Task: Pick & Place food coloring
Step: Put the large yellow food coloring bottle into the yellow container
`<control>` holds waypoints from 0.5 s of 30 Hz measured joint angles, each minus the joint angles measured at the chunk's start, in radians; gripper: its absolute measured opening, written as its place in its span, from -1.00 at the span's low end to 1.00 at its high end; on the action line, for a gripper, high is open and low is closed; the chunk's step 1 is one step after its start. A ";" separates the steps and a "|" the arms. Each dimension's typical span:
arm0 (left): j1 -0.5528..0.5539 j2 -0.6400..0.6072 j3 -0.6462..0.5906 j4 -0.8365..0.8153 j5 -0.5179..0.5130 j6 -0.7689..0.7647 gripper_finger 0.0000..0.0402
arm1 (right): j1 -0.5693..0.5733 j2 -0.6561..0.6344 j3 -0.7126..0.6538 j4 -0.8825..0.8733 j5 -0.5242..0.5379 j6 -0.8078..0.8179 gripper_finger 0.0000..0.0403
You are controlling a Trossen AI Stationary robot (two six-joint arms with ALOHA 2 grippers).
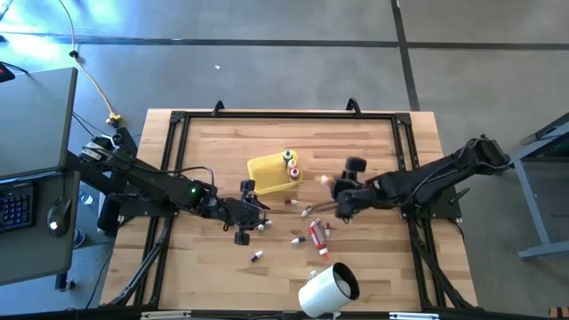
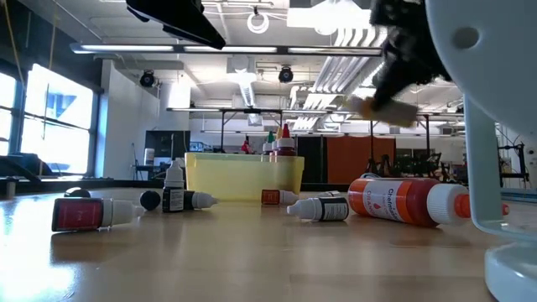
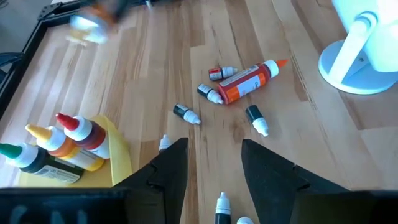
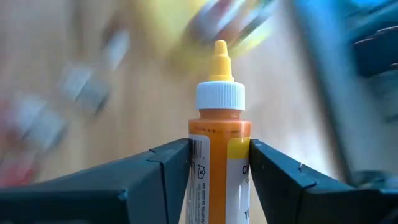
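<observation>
Several small food coloring bottles (image 1: 307, 212) lie on their sides on the wooden table, beside a longer red tube (image 1: 317, 234). Three more stand upright in the yellow tray (image 1: 269, 173). My right gripper (image 4: 219, 155) is shut on an orange bottle (image 4: 219, 134) with a white cap and yellow tip. It is raised above the table, right of the tray (image 2: 243, 176). My left gripper (image 3: 214, 162) is open above the table, near the tray's near left corner, with small bottles (image 3: 186, 114) ahead of it. It touches nothing. My right gripper pinches the orange bottle by its labelled body (image 4: 219, 168), just below the white cap, one finger (image 4: 168, 165) on each side. The cap and yellow tip stick out past the fingertips. In the low view the bottle (image 2: 382, 107) is lifted clear of the table.
A large white cylinder (image 1: 327, 290) lies near the table's near edge, to the right of the middle. A black frame (image 1: 284, 116) runs around the table top. Bare wood shows at the far side and on the left.
</observation>
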 joint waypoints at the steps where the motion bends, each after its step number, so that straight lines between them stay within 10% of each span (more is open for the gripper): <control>1: 0.000 0.000 0.000 0.000 -0.001 -0.008 -0.27 | -0.011 -0.001 0.008 0.041 0.026 -0.028 -0.24; 15: 0.000 0.000 -0.001 0.086 -0.310 0.026 -0.27 | -0.131 0.000 -0.010 0.668 -0.473 -0.267 -0.24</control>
